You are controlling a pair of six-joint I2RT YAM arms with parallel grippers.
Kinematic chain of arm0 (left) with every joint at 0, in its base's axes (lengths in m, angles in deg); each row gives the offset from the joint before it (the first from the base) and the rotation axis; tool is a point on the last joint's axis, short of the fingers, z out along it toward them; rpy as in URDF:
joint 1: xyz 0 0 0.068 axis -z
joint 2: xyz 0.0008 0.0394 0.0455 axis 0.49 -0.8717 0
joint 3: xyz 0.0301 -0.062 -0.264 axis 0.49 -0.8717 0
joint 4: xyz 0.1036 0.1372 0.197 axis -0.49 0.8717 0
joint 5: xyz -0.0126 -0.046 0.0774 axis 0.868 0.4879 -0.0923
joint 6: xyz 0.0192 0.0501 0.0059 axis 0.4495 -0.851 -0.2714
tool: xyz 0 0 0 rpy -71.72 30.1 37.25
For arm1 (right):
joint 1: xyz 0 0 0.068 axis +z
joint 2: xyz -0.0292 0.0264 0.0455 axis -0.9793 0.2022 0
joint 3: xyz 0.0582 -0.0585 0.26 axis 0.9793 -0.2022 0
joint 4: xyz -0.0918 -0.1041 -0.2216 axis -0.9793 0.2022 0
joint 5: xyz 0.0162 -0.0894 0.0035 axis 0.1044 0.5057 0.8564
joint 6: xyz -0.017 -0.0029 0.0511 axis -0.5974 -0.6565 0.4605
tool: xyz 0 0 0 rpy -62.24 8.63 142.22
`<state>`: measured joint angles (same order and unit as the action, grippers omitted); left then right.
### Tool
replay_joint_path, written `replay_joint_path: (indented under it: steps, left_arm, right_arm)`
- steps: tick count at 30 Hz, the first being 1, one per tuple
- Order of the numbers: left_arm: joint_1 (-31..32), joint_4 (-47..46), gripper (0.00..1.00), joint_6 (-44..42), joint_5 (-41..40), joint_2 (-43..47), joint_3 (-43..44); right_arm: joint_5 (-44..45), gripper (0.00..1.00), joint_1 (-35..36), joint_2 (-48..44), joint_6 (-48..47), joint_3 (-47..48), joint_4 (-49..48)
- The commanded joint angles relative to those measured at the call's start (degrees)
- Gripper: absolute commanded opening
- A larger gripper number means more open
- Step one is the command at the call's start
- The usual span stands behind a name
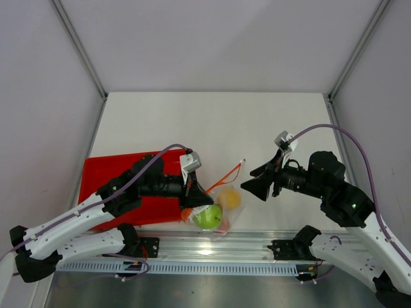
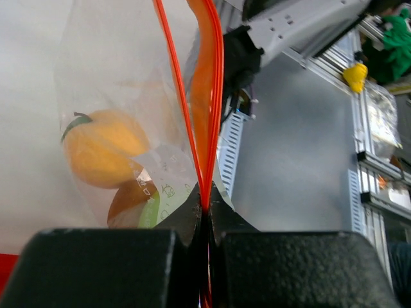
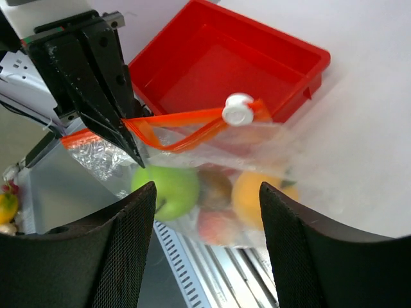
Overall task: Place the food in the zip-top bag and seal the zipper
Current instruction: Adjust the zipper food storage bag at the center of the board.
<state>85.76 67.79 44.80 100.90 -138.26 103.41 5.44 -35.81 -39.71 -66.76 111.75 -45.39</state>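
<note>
**Fruit bagged, mouth open: the sealing step about to begin**

The zip-top bag (image 1: 221, 206) hangs low in the middle of the overhead view, held up off the white table (image 1: 212, 128) near the metal rail (image 1: 212, 247). All four pieces of food show through its clear film: the green apple (image 3: 168, 189), the small brown fruit (image 3: 215, 186), the yellow-orange fruit (image 3: 257, 196) and the peach (image 3: 215, 226) beneath them. The zipper (image 3: 186, 122) runs as a red-orange strip across the middle of the right wrist view, with a white slider (image 3: 238, 109) at its right-hand end. In the left wrist view its two tracks stand apart above the pinch, so the mouth looks unsealed.

The left gripper (image 1: 200, 197) is clamped tight on one end of the zipper, holding the bag's corner up. The right gripper (image 1: 252, 189) sits to the right of the bag with its fingers spread and nothing between them, facing the slider.

Loading appears done and only sealing remains. The next move likely calls for the right fingers to close on the slider and draw it along the strip toward the clamped end, with the left grip as anchor.

The empty red tray (image 1: 109, 173) lies at left of the overhead view. Faint print on the film near the bottom of the left wrist view is too small to read, and no brand shows
</note>
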Motion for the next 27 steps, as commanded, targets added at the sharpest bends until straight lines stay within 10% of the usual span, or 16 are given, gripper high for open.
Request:
replay_joint_path:
  steps: [1,23,27]
  left_arm:
    - [-0.44,-0.91,0.01,-0.88,8.08,2.93,-1.03]
    - [-0.44,-6.71,0.0,2.81,18.63,11.11,-7.18]
    - [-0.44,-6.89,0.01,2.9,18.63,11.99,-7.54]
  right_arm:
    - [-2.37,0.68,-0.16,-1.25,-5.84,0.17,-3.86]
    - [-24.07,0.55,-0.34,-1.42,-7.96,-6.24,-15.01]
    - [-27.94,0.24,-0.42,-1.34,-6.2,-8.0,-18.52]
